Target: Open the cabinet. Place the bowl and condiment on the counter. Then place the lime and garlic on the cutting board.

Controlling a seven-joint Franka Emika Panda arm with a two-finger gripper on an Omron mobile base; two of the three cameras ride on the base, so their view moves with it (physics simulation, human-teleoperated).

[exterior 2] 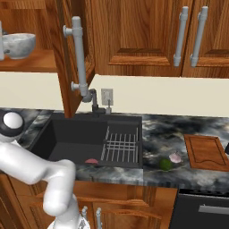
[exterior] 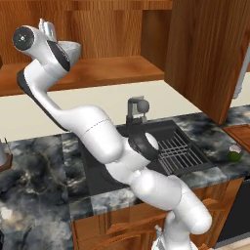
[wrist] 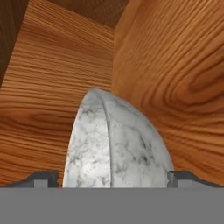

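cabinet: door swung open; marbled grey bowl on its shelf, at 10 o'clock in right base view | gripper: jaws spread wide astride bowl rim, nothing clamped | lime, garlic: on counter beside cutting board

Bowl bottom hidden by gripper body in hand view; gripper tips barely peek; board cropped.
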